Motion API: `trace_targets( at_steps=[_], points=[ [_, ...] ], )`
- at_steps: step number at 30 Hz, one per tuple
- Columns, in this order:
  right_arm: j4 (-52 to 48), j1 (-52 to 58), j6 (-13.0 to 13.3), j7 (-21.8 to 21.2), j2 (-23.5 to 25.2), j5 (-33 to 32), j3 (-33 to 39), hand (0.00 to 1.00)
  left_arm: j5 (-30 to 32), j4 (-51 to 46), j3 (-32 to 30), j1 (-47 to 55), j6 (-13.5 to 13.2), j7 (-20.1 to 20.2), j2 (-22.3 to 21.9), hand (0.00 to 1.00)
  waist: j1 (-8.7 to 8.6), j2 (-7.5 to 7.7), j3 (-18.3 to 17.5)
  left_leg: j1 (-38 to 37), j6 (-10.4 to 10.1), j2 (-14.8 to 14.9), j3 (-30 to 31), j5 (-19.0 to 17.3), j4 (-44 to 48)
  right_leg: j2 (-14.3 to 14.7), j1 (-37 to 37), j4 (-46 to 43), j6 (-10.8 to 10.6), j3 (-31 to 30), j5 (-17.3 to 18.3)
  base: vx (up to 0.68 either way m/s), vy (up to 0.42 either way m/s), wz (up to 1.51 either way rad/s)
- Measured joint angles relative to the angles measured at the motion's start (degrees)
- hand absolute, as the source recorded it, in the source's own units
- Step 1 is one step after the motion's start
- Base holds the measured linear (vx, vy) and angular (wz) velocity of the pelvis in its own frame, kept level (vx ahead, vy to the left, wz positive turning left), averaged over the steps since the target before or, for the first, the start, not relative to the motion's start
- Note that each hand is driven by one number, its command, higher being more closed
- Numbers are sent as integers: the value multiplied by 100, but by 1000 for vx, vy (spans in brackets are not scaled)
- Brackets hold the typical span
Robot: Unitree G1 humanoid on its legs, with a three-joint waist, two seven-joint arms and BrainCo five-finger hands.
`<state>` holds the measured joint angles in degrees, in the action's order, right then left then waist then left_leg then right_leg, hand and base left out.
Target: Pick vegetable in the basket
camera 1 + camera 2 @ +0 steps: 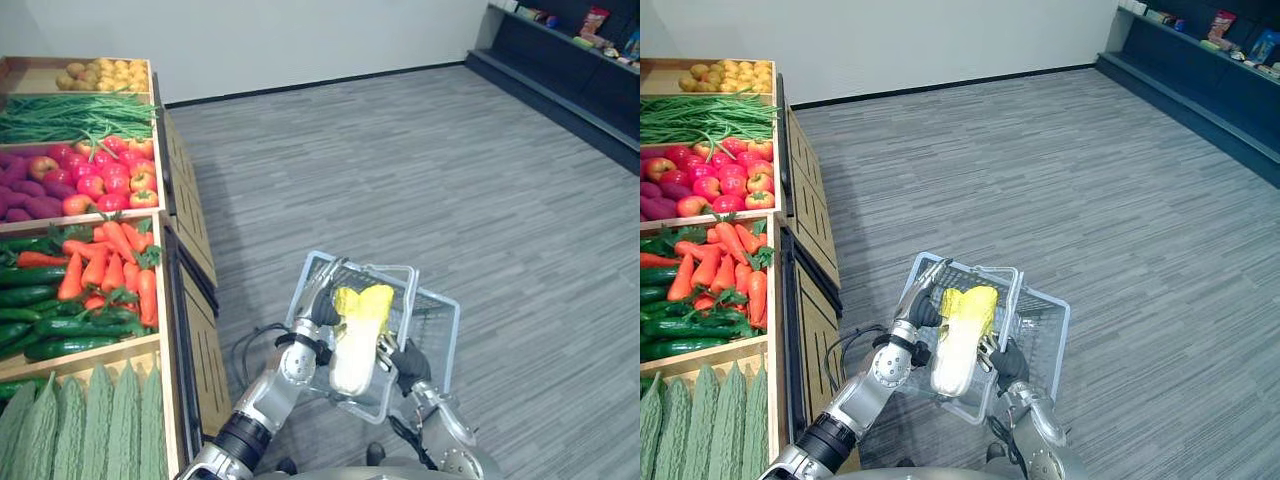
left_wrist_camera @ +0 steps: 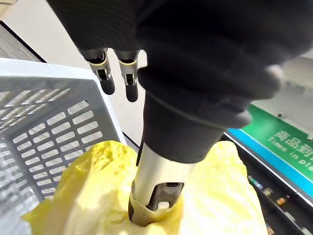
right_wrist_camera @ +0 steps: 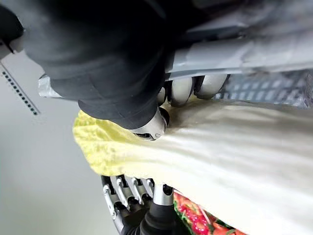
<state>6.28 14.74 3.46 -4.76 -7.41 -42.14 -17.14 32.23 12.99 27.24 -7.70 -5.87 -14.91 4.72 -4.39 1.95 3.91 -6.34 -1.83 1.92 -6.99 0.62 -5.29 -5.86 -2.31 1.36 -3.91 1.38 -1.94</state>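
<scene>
Grey plank floor (image 1: 400, 170), white wall (image 1: 300, 40), wooden produce stand (image 1: 190, 215) at left, dark shelving (image 1: 570, 75) far right

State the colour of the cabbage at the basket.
Yellow leafy top, creamy white lower part; the cabbage shows best in the left eye view.

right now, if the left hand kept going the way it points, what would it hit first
the cabbage: the left hand has its thumb pressed into the yellow leaves. past that, probably the basket wall, though depth is unclear
</scene>
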Motion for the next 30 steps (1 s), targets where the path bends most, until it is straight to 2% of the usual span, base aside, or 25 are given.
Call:
trace_targets(
  at_steps=[8, 15, 21, 25, 30],
  points=[
    [204, 104, -1, -2, 24, 7, 70, 100, -15, -449, 192, 17, -233, 5, -3, 0, 21, 9, -60, -4, 7, -7, -11, 28, -33, -10, 4, 2, -28, 17, 21, -15, -7, 0],
    [274, 128, 13, -19, 93, 16, 368, 100, 10, -451, 116, 110, -236, 42, -8, 0, 24, 8, -120, -9, 36, -8, -16, 48, -21, -9, -5, 14, -29, 16, 21, 0, 0, 0],
    [382, 241, 10, -17, 149, 203, 551, 100, -34, -620, -248, 355, -237, 44, -7, 0, 28, 18, -128, -10, 36, -8, -11, 47, -50, -11, -8, 15, -32, 24, 24, -18, -6, 0],
    [381, 375, 10, -16, 201, 471, 761, 100, -604, -1274, -669, 782, -403, 42, -69, 0, 26, 19, -128, -8, 36, -16, 4, 46, -55, -11, -10, 13, -58, 80, 43, 0, 0, 0],
    [359, 417, 22, 104, 378, 1163, 1519, 100, -1653, -2094, -1710, 1669, -583, -48, -260, 0, 68, 19, -130, 11, 35, -46, 79, 45, -54, -9, -33, 11, -83, 175, 63, -14, -14, 9]
  ],
)
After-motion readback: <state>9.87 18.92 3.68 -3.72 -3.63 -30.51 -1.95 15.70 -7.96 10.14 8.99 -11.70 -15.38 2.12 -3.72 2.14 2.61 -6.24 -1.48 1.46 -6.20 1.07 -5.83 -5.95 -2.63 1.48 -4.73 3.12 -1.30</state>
